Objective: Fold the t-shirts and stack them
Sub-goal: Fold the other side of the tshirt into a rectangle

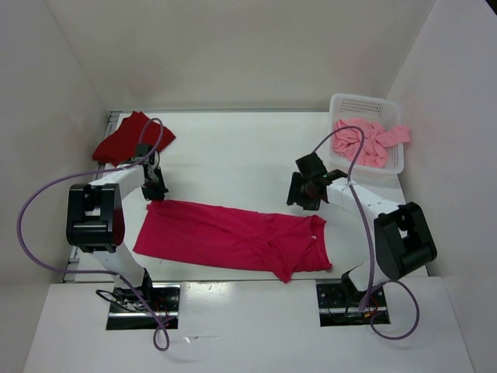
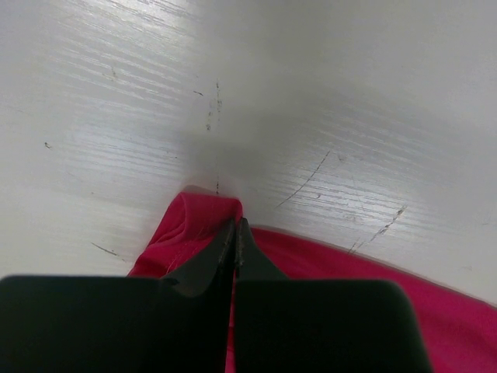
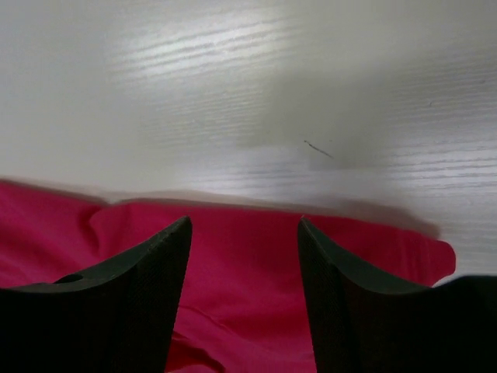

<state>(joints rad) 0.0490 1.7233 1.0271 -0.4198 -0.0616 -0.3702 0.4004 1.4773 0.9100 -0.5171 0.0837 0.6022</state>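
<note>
The crimson-pink t-shirt lies spread flat across the near half of the table. My left gripper is at its far left corner. In the left wrist view the left gripper is shut on that bunched corner of the shirt. My right gripper is over the shirt's far edge near its right end. In the right wrist view it is open, with the cloth below the jaws. The dark red t-shirt lies folded at the far left. The salmon pink t-shirt is heaped in the basket.
The white perforated basket stands at the far right, one sleeve hanging over its right rim. White walls close in the table on three sides. Purple cables loop beside both arms.
</note>
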